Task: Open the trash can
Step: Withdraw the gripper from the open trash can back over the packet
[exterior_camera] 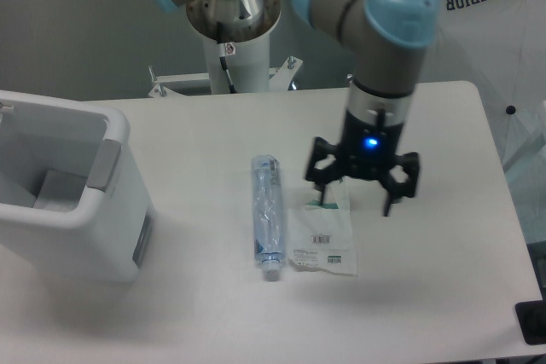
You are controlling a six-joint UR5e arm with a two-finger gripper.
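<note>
The trash can (64,189) sits at the table's left edge, well to the left of the gripper (363,202) and far from it. Its inside is visible from above, so it looks already open, though where the lid went cannot be made out. A grey tab (104,164) shows on its near rim. Closer in, a plastic bottle (266,215) lies on the table just left of the gripper. A small packet (326,236) lies right under it. The gripper hangs above the table, fingers spread, holding nothing. Judging by this, the opening step seems done; any next move would only be pulling away clear.
</note>
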